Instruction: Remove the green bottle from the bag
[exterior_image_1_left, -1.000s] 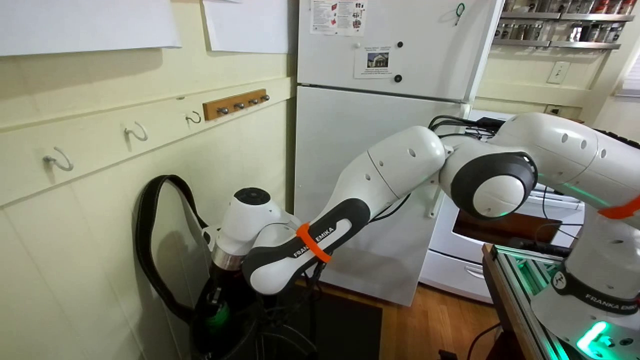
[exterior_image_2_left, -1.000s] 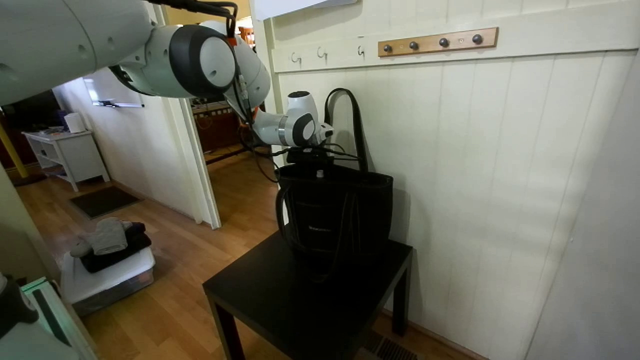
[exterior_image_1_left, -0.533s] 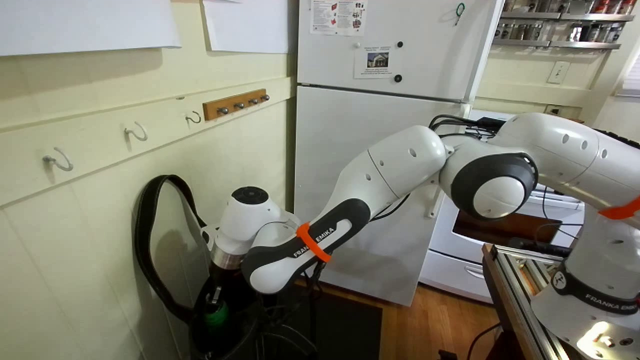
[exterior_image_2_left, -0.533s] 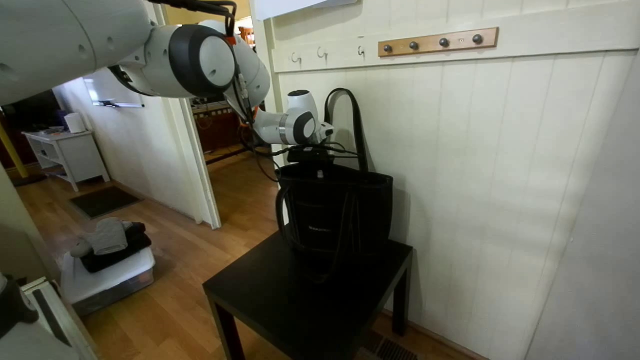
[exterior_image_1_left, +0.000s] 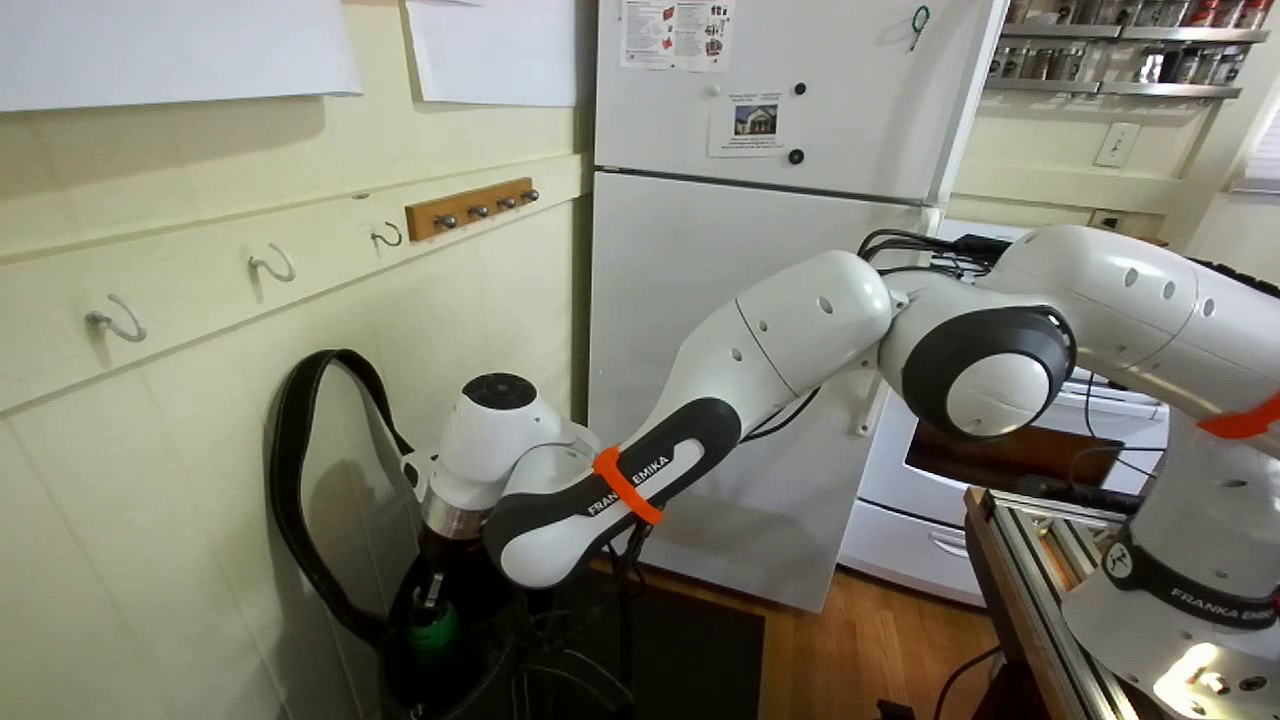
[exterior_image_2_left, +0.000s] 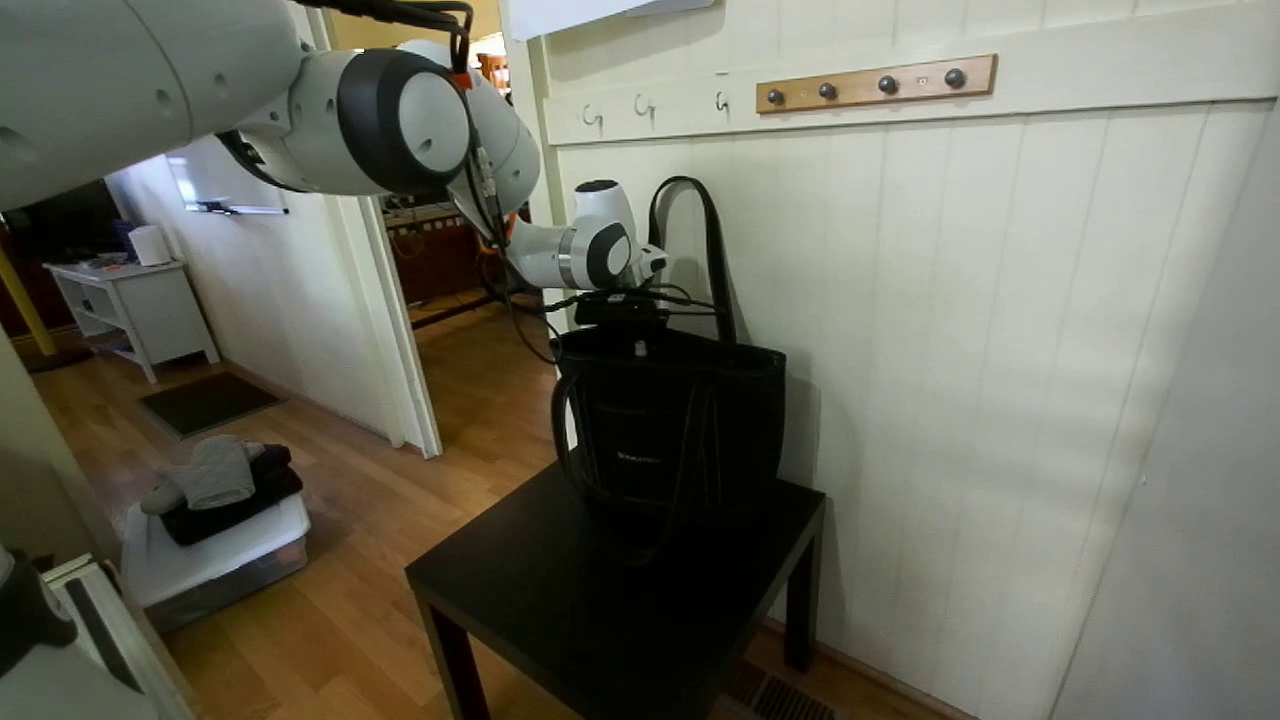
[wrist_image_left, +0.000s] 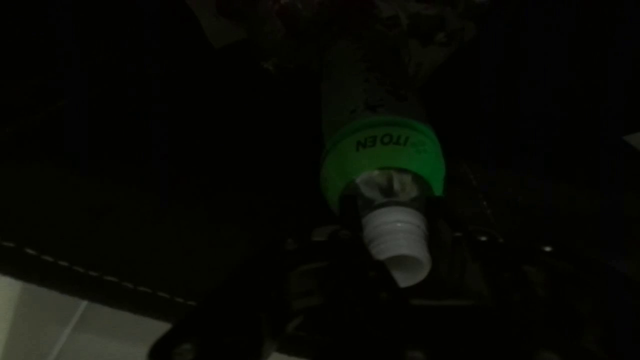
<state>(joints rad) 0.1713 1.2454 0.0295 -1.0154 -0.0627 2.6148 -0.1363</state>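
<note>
The black bag (exterior_image_2_left: 660, 440) stands upright on a table, its strap (exterior_image_2_left: 715, 250) looping up by the wall; the strap also shows in an exterior view (exterior_image_1_left: 290, 480). The green bottle (wrist_image_left: 385, 152) is inside the bag, with a bare white threaded neck, no cap. Its green part also shows in the bag's mouth in an exterior view (exterior_image_1_left: 433, 635). My gripper (wrist_image_left: 394, 210) reaches down into the bag. Its dark fingers lie close against both sides of the neck, shut on it. The wrist view is very dark, so finger edges are faint.
The black table (exterior_image_2_left: 560, 600) holds the bag near the wall. Wall hooks (exterior_image_1_left: 270, 265) and a wooden peg rail (exterior_image_2_left: 875, 83) are above it. The white refrigerator (exterior_image_1_left: 740, 350) stands beside the arm. A plastic box with clothes (exterior_image_2_left: 220, 540) is on the floor.
The hand and the green bottle have stayed at about the same height since one second ago, with little visible motion since. The light at the robot's base has turned from green to white.
</note>
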